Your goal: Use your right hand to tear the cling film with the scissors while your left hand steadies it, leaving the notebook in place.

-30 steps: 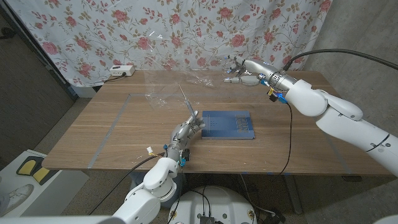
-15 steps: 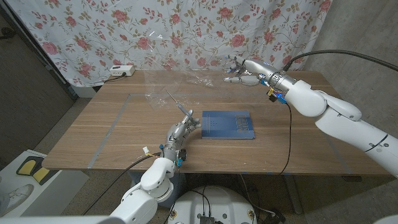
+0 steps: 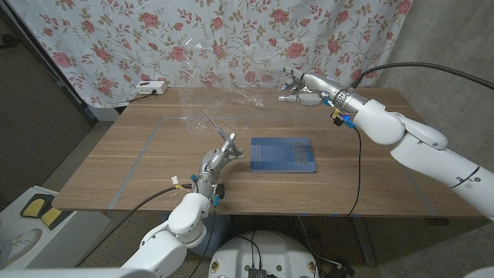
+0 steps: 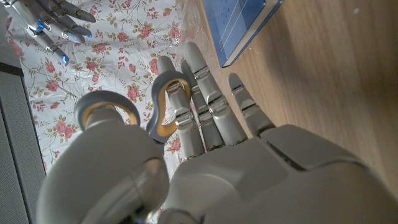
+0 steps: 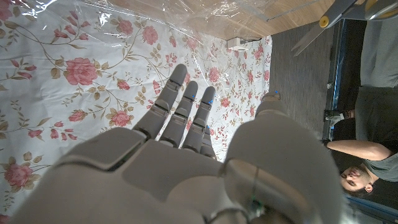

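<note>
Left hand (image 3: 216,161) grips scissors (image 3: 218,129); right hand (image 3: 297,86) empty at film (image 3: 231,96), 12 o'clock. Roles reversed; next, cut.

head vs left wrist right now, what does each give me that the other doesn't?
Head, not left wrist: the blades of the scissors sticking up from the left hand, and a white box at the back. Left wrist, not head: the grey handle loops with their yellow lining. Both: notebook, right hand, floral curtain.
</note>
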